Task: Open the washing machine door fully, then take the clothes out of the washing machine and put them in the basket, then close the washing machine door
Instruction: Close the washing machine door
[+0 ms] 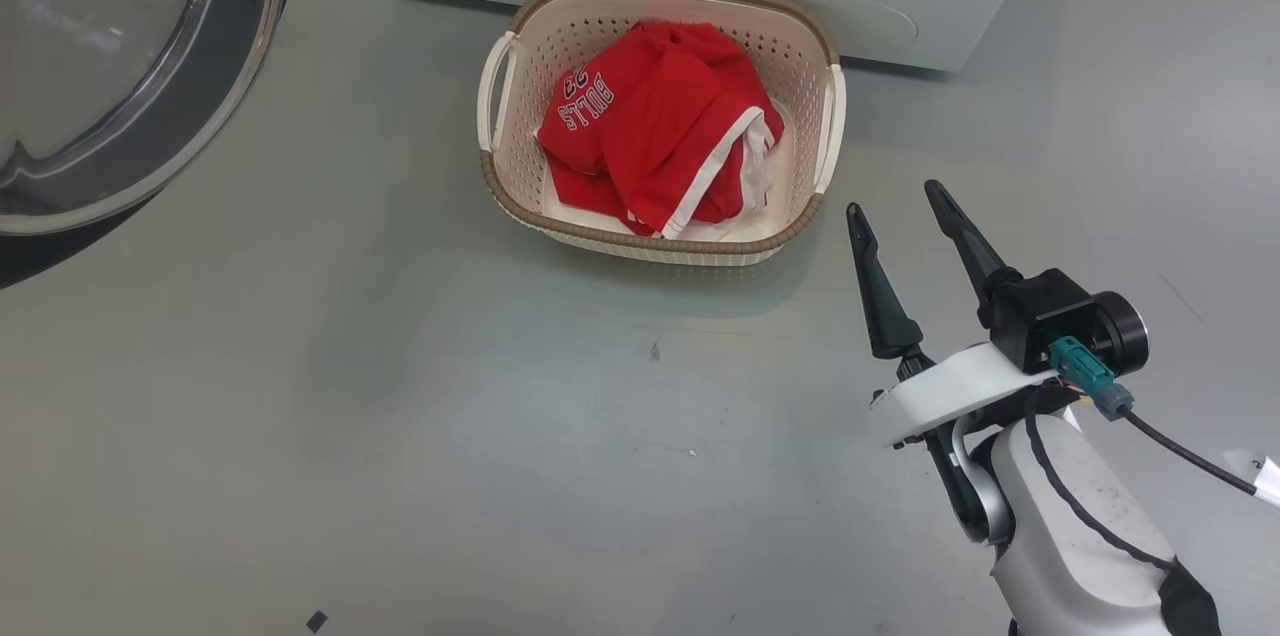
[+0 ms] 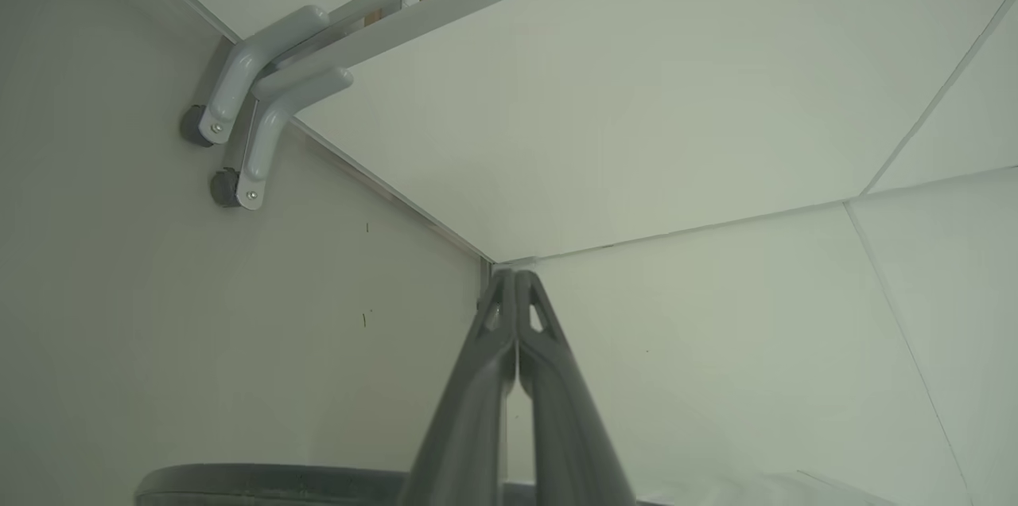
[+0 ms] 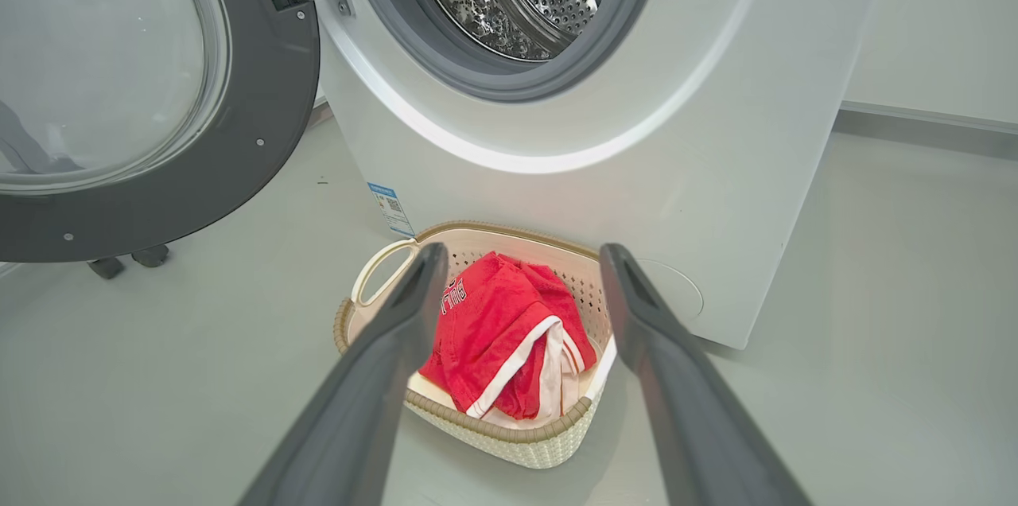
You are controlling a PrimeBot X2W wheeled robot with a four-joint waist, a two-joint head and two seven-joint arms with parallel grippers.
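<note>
Inside the basket (image 1: 590, 36) the clothes (image 1: 660, 116) are lying; to the left of it the washing machine door (image 3: 270, 116) is hanging open. Near the basket my right gripper (image 1: 893, 196) is spreading empty, my left gripper (image 2: 513, 277) pressing together.

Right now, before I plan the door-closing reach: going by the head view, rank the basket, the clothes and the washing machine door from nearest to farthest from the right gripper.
From the right gripper, jaws open:
1. basket, just up and left of it.
2. clothes, heaped inside the basket.
3. washing machine door, open, at the far left.
</note>
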